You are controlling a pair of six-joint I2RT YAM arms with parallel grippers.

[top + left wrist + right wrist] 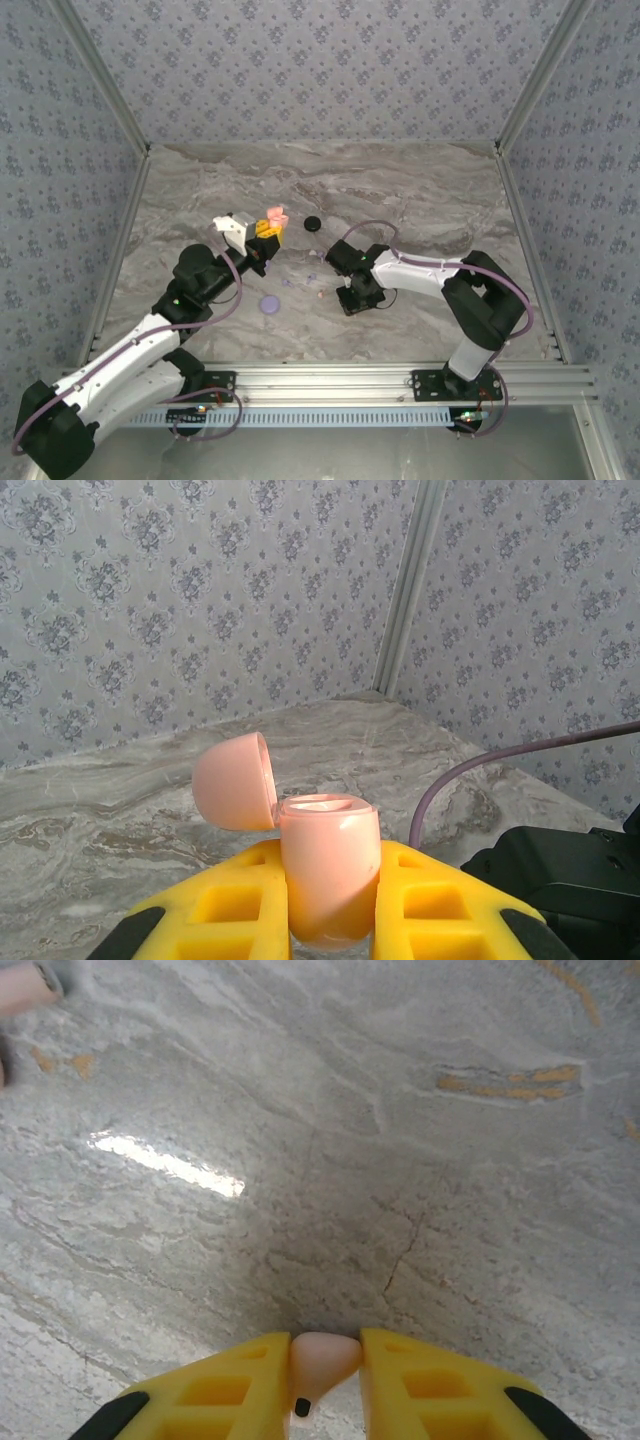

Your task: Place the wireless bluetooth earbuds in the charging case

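Note:
My left gripper (328,865) is shut on the pink charging case (322,825) and holds it upright above the table, with its lid (235,780) swung open to the left. From above, the case (272,214) shows at the tip of the left gripper (266,233). My right gripper (325,1355) is down at the table, shut on a pinkish earbud (322,1358) with a small black spot; the bud is pinched between the yellow fingers. In the top view the right gripper (347,291) stands right of centre. Tiny loose earbuds (320,296) lie between the arms.
A black round disc (312,223) lies behind the grippers and a lavender disc (268,302) in front of the left arm. Another pinkish bit (22,985) shows at the top left corner of the right wrist view. Patterned walls close in the marble table (420,190).

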